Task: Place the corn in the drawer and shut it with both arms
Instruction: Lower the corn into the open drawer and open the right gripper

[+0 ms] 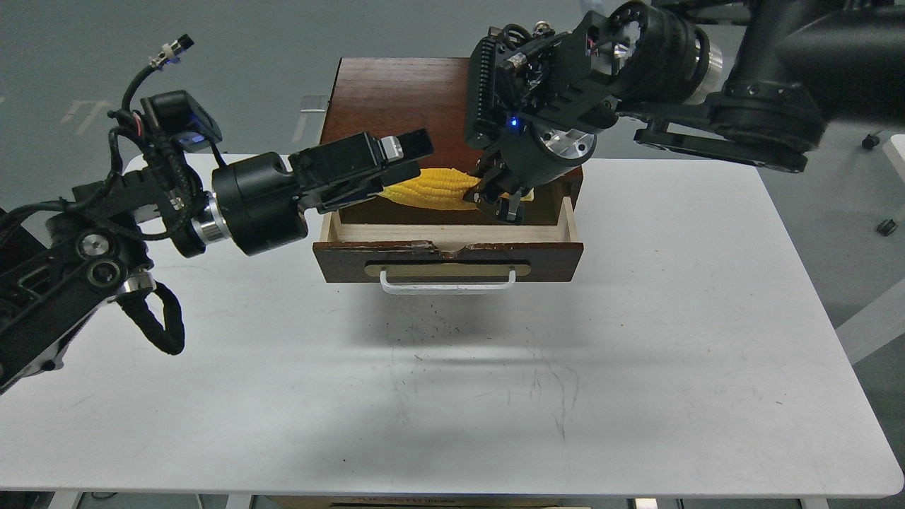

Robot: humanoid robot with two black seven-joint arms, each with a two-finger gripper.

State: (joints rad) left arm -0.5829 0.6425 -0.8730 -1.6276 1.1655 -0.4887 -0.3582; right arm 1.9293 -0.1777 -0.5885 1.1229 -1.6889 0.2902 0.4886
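The drawer (448, 256) of the dark-brown cabinet (396, 99) stands pulled out, its pale wood inside showing behind the front with the white bar handle (447, 281). My right gripper (498, 198) is shut on the yellow corn (433, 188) and holds it lying crosswise just above the open drawer, against the cabinet's front edge. The corn's right end peeks out to the right of the gripper. My left gripper (410, 157) is at the drawer's left back corner, over the corn's left tip, its fingers close together with nothing between them.
The cabinet sits at the back middle of a white table (636, 318). Grey floor lies beyond it. A white table leg (873, 322) and a chair base show at the right edge.
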